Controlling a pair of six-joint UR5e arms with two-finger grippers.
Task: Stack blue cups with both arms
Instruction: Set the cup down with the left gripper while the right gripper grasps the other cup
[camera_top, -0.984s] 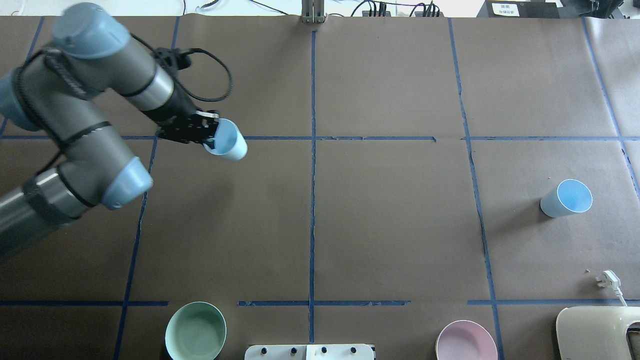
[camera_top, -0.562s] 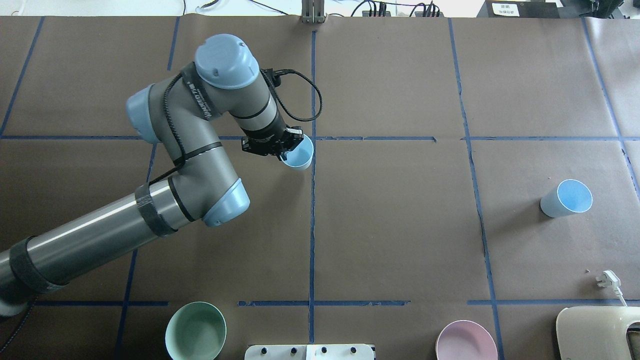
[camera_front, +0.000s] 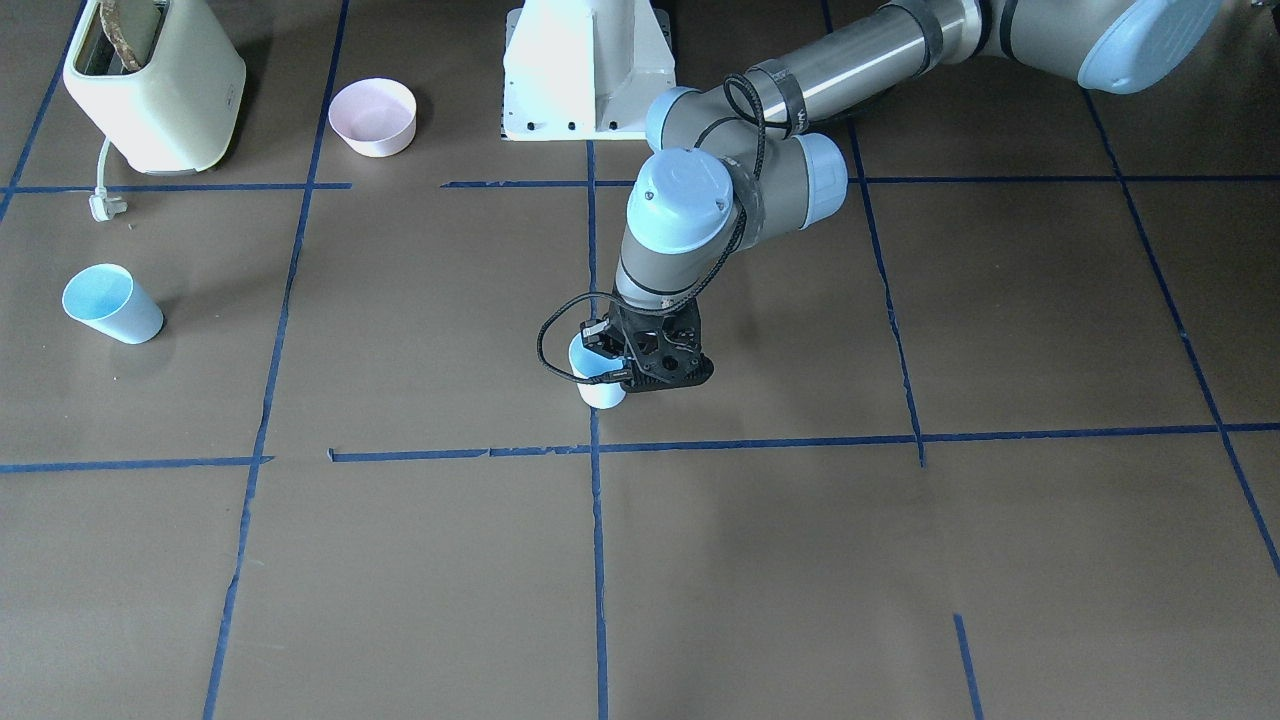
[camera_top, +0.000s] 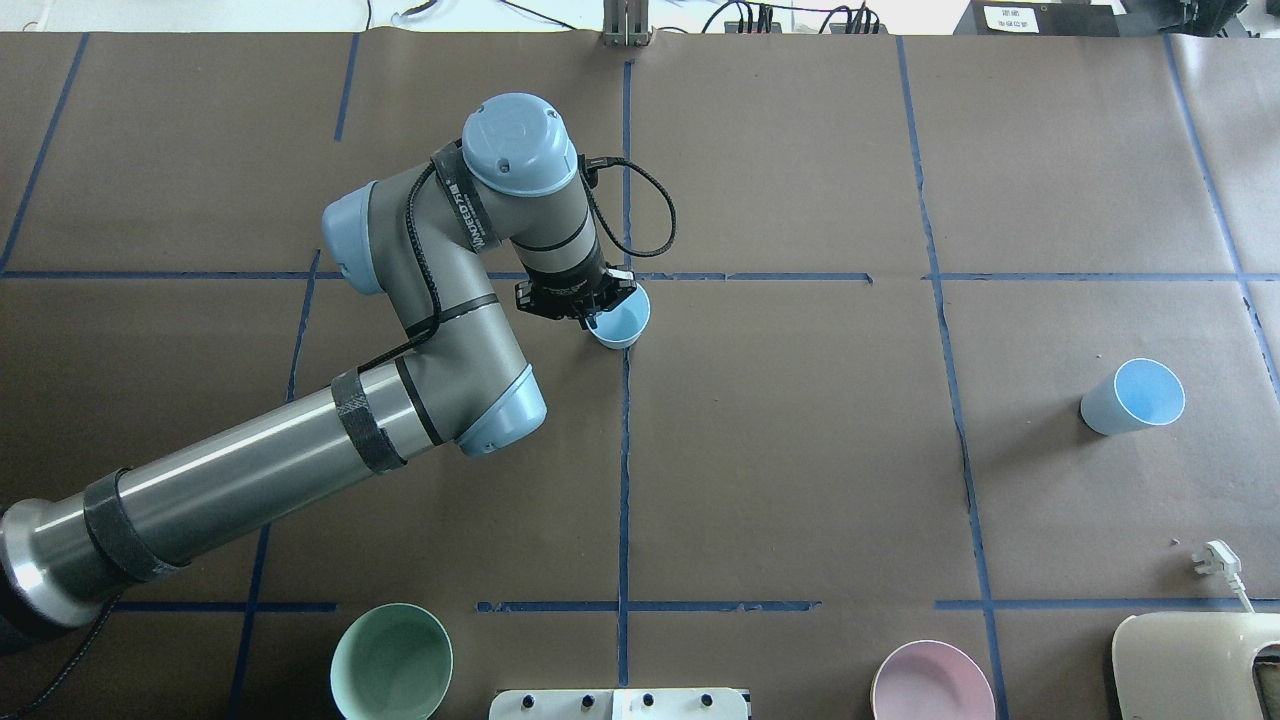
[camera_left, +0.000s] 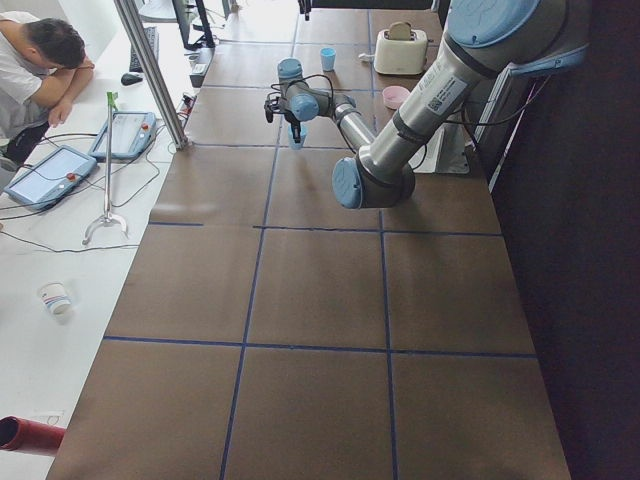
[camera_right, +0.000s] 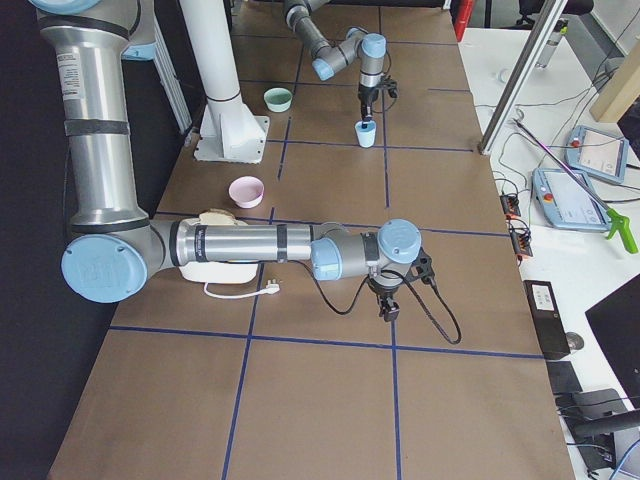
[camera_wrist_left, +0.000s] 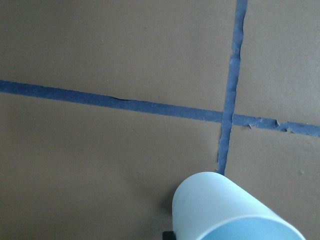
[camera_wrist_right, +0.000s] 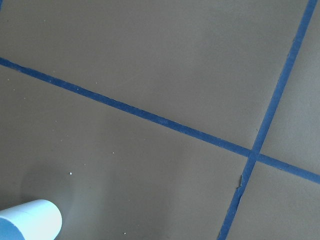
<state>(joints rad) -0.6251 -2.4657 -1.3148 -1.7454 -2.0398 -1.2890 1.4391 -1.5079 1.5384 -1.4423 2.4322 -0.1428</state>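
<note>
Overhead exterior view: since a second ago the left arm (camera_top: 250, 470) has swung in from the left edge. It has carried its blue cup (camera_top: 622, 325) from the left square to the centre tape line, just below the crossing. The left jaws, barely parted, pinch that cup's rim wall, one finger inside and one outside. The cup is mouth up, low at the worktop (camera_top: 800, 450); whether its base touches I cannot tell. The other blue cup (camera_top: 1133, 397) stands unmoved far right. The right arm (camera_right: 250, 243) shows only in the exterior right view, and the right jaws stand wide open.
</note>
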